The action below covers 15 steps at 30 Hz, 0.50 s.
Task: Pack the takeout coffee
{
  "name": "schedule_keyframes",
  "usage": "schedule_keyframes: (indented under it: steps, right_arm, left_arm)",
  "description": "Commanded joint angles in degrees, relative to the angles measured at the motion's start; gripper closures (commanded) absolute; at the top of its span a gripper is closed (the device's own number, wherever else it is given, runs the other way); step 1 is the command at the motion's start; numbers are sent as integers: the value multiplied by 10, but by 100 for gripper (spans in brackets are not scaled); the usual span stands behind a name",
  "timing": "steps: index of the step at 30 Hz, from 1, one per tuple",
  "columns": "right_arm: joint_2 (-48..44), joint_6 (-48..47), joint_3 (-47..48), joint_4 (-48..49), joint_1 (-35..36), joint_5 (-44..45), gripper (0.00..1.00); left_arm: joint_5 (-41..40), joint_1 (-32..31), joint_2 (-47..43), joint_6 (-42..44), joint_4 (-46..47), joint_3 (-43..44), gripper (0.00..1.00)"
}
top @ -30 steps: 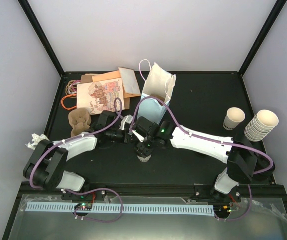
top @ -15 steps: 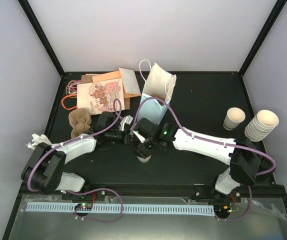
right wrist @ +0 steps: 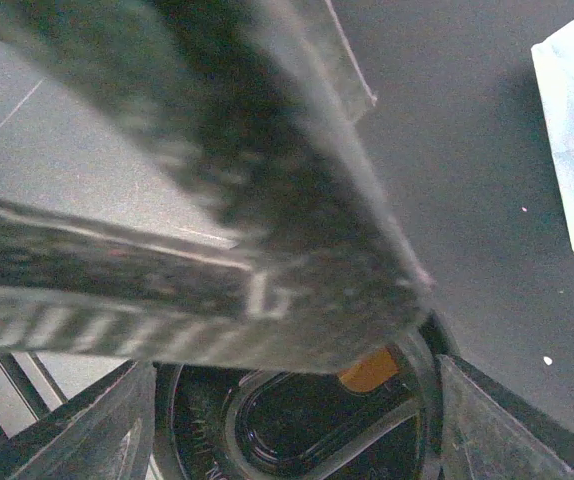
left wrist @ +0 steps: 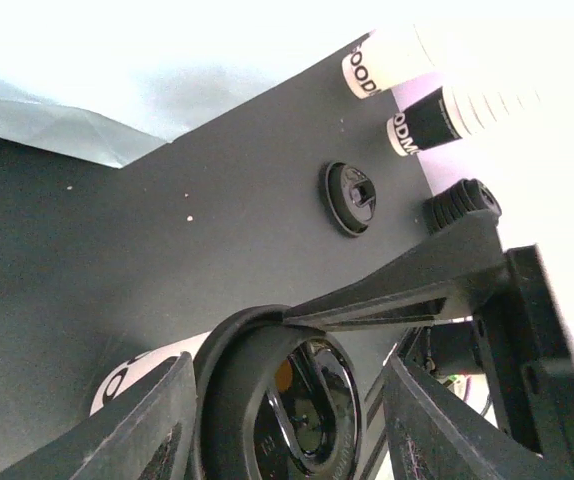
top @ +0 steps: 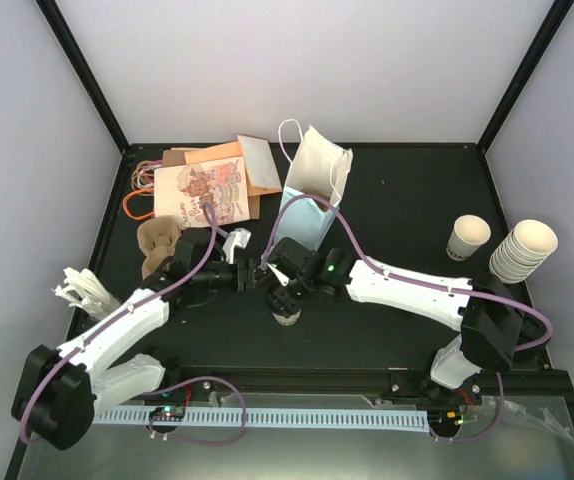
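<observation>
The takeout coffee (top: 288, 318), a cream cup under a black lid, stands on the black table near the front middle. My right gripper (top: 287, 296) comes down on it from above. In the right wrist view its fingers (right wrist: 77, 430) press both sides of the lid (right wrist: 297, 435). My left gripper (top: 255, 274) reaches in from the left. In the left wrist view the cup (left wrist: 302, 405) sits between its spread fingers (left wrist: 147, 420), with a gap on the right side. A right finger (left wrist: 407, 285) rests on the lid's rim.
A pale blue paper bag (top: 312, 190) stands open just behind the cup. Flat printed bags (top: 207, 185) and a brown pulp carrier (top: 157, 245) lie at the back left, white plastic cutlery at the left. A lidless cup (top: 467, 238), stacked cups (top: 522, 250) and a loose lid (left wrist: 350, 197) are at the right.
The left arm's elbow and shoulder have swung out to the left and forward, and its gripper has drawn back slightly left. The right gripper and the cup have stayed in place.
</observation>
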Motion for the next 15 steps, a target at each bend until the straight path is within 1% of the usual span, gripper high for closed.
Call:
schedule_keyframes:
  steps: [1,3,7,12,15]
  right_arm:
    - [60,23,-30,-73,10,-40,27]
    - [60,21,-28,-73,10,-40,27]
    - [59,18,-28,-74,10,-38,27]
    - [59,16,-26,-77,11,-37,27]
    - [59,16,-27,-77,10,-39,27]
  left_arm:
    - [-27,2,-48,-10,-60,-22,47]
    - [-15,2,-65,-29,-50,-54,48]
    - [12,1,-97,-74,12,-111,51]
    - [15,1,-86,-81,34,-134,55]
    - [19,1,-75,-87,54,-141,55]
